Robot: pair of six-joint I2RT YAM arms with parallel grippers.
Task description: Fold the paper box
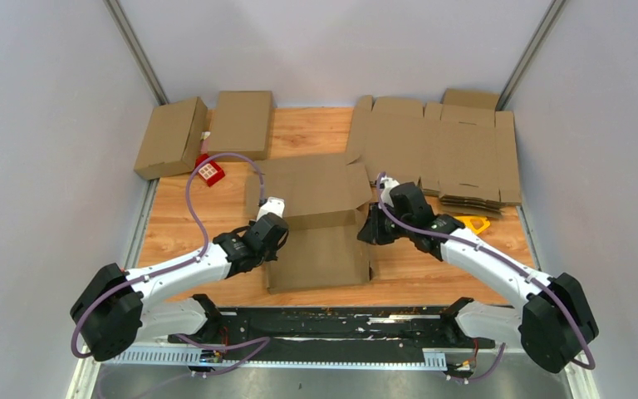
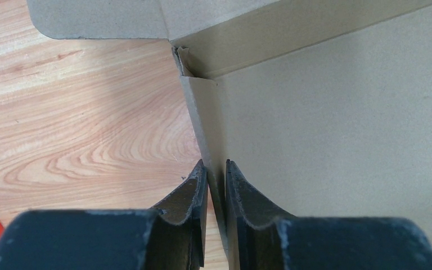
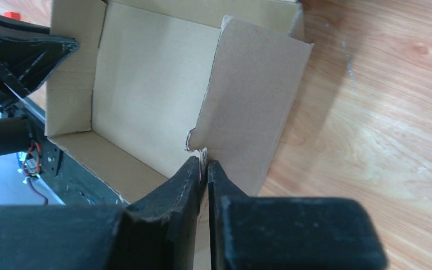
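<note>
The left hand (image 2: 216, 181) reaches in from 9 o'clock, pinching a side wall of the paper box (image 1: 322, 249). The right hand (image 3: 203, 169), at 3 o'clock, clamps the opposite wall.

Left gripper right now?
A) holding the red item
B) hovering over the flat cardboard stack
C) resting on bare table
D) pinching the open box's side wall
D: the left wrist view shows the left gripper closed on the upright side wall of the box, one finger on each side.
</note>
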